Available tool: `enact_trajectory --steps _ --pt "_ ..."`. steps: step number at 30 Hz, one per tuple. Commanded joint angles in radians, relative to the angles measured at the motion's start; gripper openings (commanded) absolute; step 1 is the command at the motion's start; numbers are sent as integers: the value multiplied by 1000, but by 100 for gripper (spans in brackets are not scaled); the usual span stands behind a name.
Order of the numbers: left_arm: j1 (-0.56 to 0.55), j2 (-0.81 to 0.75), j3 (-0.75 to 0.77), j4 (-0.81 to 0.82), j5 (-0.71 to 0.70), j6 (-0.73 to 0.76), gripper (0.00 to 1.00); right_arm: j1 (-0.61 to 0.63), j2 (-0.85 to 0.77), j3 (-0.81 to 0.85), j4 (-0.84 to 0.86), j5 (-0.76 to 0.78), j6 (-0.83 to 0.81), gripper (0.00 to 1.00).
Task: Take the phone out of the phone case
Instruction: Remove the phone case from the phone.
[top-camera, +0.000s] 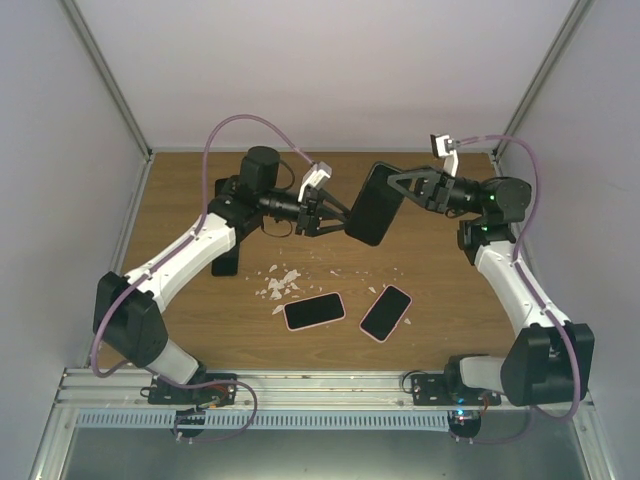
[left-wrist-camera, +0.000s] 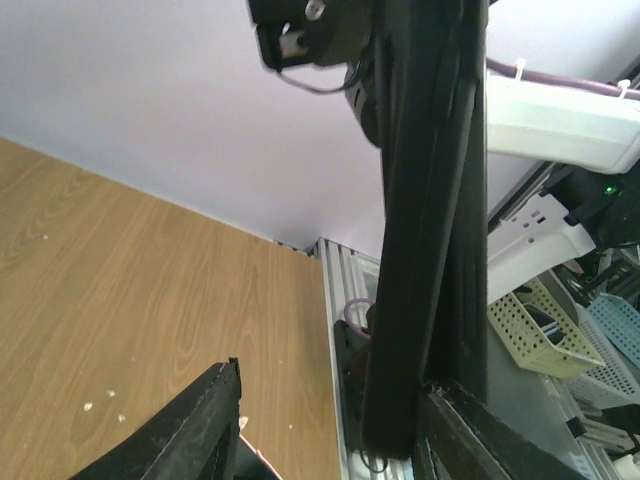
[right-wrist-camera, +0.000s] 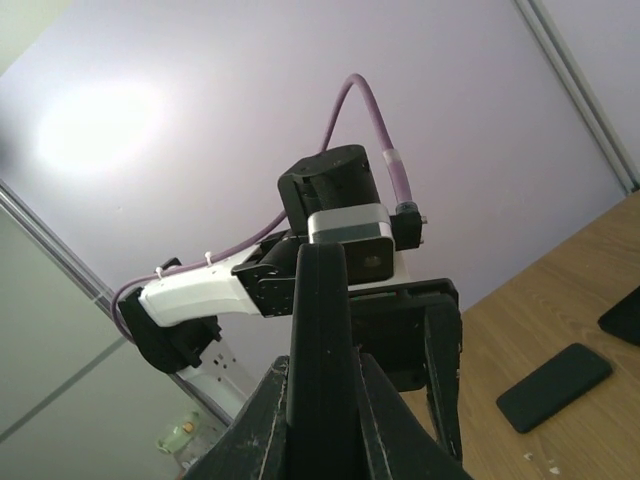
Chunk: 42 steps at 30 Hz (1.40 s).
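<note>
Far left: your left arm (top-camera: 185, 255) stretches across the worktop (top-camera: 450, 290) toward centre. A black slab (top-camera: 225, 262) lies flat on the wood, partly under the forearm. Just right of it is a scatter of white crumbs (top-camera: 281, 283).

Left jaws: apart. In the left wrist view, 1 finger (left-wrist-camera: 190, 435) stands well clear of the phone (left-wrist-camera: 425, 250). The other finger (left-wrist-camera: 480, 440) sits at the phone's lower end. You cannot tell whether it is touching or just beside.

Centre: the phone is in the air above the worktop, between your 2 arms, black and tilted. Seen edge-on from the left wrist, it shows 2 dark layers side by side. You cannot tell whether they are joined or parted.

Nearer you than the held phone, 1 pink-rimmed phone (top-camera: 314, 311) and a 2nd pink-rimmed phone (top-camera: 386, 313) lie flat with dark faces up. They are near each other but apart.

Right: the right jaws are clamped on the phone. In the right wrist view, both fingers (right-wrist-camera: 265, 420) press against either side of its thin edge. Your right arm (top-camera: 510, 280) comes in from the right side.
</note>
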Motion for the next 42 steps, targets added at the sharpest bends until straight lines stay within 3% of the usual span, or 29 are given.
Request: enact_trajectory --steps 1,11,21,31,36,42 --pt "-11 38 89 143 -45 -45 47 82 -15 -12 -41 -32 2 0" --pt "-28 50 91 243 24 -140 43 142 1 -13 -236 -31 -174 1" --pt "-28 54 -1 436 71 -341 34 180 43 4 -401 -26 -309 0" --pt "-10 44 -65 458 60 -386 11 153 87 66 -520 -20 -389 1" --pt "24 40 -135 522 52 -465 0 120 106 119 -618 -19 -460 9" --pt "46 35 -149 504 41 -461 0 85 120 150 -680 -7 -497 30"
